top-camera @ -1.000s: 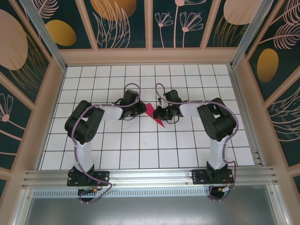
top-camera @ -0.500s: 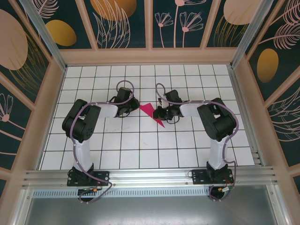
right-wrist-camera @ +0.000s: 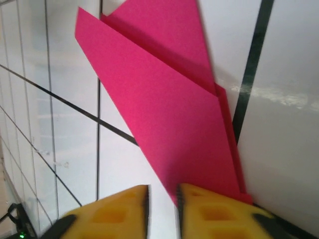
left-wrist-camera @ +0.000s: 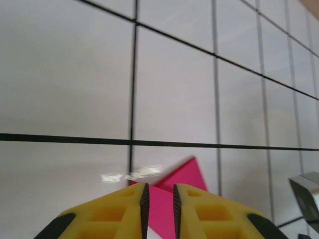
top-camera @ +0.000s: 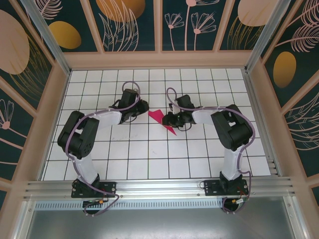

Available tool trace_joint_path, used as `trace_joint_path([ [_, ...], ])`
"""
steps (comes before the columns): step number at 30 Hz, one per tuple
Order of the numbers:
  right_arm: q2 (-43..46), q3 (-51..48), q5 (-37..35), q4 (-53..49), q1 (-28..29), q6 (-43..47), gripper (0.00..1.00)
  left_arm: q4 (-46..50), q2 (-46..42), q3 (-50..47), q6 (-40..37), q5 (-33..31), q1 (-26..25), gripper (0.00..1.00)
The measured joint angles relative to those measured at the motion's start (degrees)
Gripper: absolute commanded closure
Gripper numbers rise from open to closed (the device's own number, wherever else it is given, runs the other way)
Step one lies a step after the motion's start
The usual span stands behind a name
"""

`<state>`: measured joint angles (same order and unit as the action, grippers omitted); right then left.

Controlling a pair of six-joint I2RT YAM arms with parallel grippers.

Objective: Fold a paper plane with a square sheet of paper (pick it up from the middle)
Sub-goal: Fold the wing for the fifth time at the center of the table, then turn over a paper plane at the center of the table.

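Top external: paper plane (top-camera: pixel 160 118) amid white tiles (top-camera: pixel 149 159)

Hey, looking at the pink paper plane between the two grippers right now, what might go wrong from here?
The right gripper sits slightly open against the layered edge of the paper plane, so a sideways move may snag a flap and undo the crease. The left gripper hangs clear of another corner, barely open; closing there would pinch only air, not the thin paper.
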<state>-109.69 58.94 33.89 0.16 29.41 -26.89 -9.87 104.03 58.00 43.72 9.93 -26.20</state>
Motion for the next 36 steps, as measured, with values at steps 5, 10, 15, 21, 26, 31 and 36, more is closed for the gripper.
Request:
trace_joint_path([
  [5,6.67,-1.4,-0.33,0.72,-1.92,-0.02,0.49,5.77,-0.81,2.75,1.57,-2.27,-2.82,0.66],
  [10,13.25,-4.85,-3.87,1.97,-6.14,1.33,0.37,12.87,-0.74,6.14,3.39,-5.7,-5.68,0.54],
  [15,15.69,-9.66,-9.29,2.62,-10.05,1.49,0.28,19.76,0.57,10.69,5.42,-10.69,-9.16,0.41],
  [21,15.85,-13.49,-14.27,3.76,-11.89,0.83,0.24,29.42,6.71,20.61,6.49,-18.45,-14.84,0.3],
  [26,15.89,-15.19,-16.2,4.96,-13.57,-0.55,0.23,37.62,13.73,30.51,5.92,-23.85,-18.27,0.24],
  [31,16.41,-16.22,-15.85,6.05,-15.06,-2.25,0.23,46.49,20.83,40.24,4.92,-27.56,-19.87,0.25],
  [36,17.29,-16.31,-14.95,6.16,-15.19,-3.1,0.23,52.48,23.23,43.41,4.31,-29.79,-20.0,0.3],
])
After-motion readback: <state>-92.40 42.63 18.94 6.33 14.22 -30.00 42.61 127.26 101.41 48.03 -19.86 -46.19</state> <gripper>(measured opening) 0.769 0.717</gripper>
